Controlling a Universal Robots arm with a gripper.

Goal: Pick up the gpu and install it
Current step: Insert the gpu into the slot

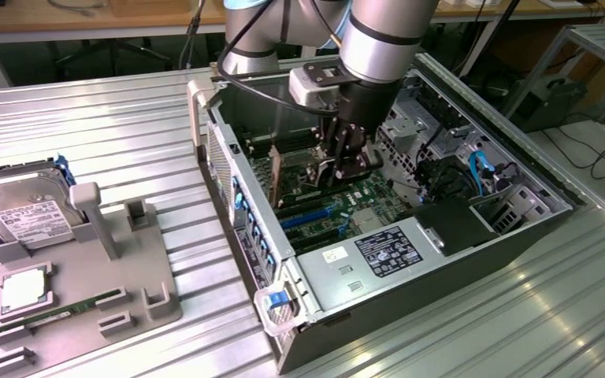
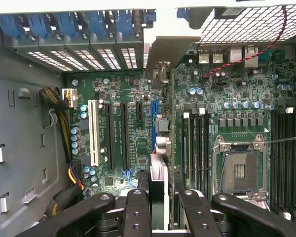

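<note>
The open computer case lies on its side on the metal table. My gripper reaches down into it over the green motherboard. It is shut on the gpu, which shows edge-on as a thin card between the two black fingers. The card's silver bracket end points toward the rear slot openings. The gpu stands upright along the blue expansion slot; I cannot tell whether it is seated in it.
A grey parts holder on the exterior view's left carries a hard drive, a processor and a memory stick. Inside the case are the processor socket, memory slots, cable bundles and the power supply.
</note>
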